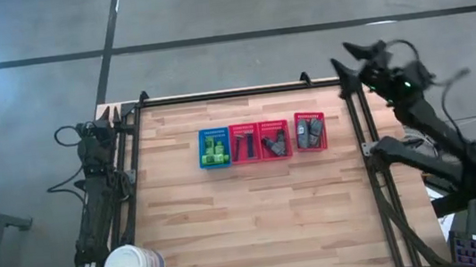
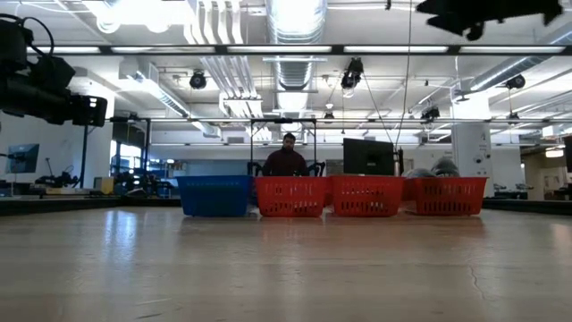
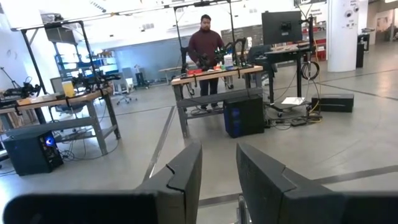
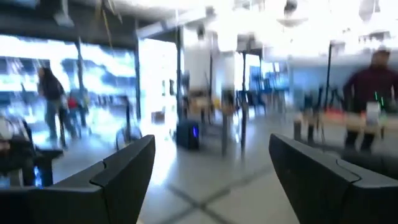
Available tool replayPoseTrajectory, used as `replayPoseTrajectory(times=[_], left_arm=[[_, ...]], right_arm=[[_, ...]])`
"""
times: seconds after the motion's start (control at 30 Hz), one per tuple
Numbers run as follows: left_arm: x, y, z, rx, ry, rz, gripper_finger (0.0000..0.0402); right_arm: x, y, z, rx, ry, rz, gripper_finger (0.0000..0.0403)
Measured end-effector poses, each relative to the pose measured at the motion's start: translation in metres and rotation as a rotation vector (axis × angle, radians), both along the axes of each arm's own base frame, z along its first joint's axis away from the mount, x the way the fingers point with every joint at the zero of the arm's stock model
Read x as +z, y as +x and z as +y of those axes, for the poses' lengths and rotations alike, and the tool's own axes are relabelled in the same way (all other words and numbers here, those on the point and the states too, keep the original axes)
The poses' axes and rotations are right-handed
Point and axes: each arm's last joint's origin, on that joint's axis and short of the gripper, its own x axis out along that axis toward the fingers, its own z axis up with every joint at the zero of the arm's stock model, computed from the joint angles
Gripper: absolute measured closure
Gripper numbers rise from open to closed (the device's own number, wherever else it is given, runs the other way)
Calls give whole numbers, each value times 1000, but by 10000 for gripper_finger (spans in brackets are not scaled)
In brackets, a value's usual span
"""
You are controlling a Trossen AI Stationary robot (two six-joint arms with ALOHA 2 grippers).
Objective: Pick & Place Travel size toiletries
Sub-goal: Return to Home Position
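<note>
Right hand [image 1: 344,60] hangs high, fingers [image 4: 124,171] spread wide; left arm [image 1: 100,199] folded.

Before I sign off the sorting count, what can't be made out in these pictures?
High view: the items in the blue basket and the three red baskets are too small to count or tell apart.
Low view: the basket walls hide what lies inside; only grey shapes poke above the red basket farthest from the blue.
Wrist views: both face the room, so neither shows the table.

Bright green bottles [image 1: 214,146] fill a blue mesh basket [image 2: 214,197]; three baskets [image 2: 366,197] are red, the table [image 1: 257,221] pale wood.
</note>
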Motion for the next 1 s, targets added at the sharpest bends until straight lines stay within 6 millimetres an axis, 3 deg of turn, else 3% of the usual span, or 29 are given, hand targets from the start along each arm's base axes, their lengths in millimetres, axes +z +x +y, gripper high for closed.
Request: replayPoseTrajectory(times=[0.13, 0.27, 0.57, 0.8, 1.0], left_arm=[[0, 0, 0, 0, -1, 0, 296], [0, 0, 0, 0, -1, 0, 296], [0, 0, 0, 0, -1, 0, 296], [0, 0, 0, 0, -1, 0, 296], [0, 0, 0, 0, -1, 0, 296]], right_arm=[[-11, -32, 10, -3, -134, -50, 79], [-25, -55, 21, -135, -193, -78, 65], [-65, -77, 47, -412, -356, -25, 43], [-126, -80, 27, -645, -121, -150, 51], [-167, -76, 14, -646, 71, -114, 70]])
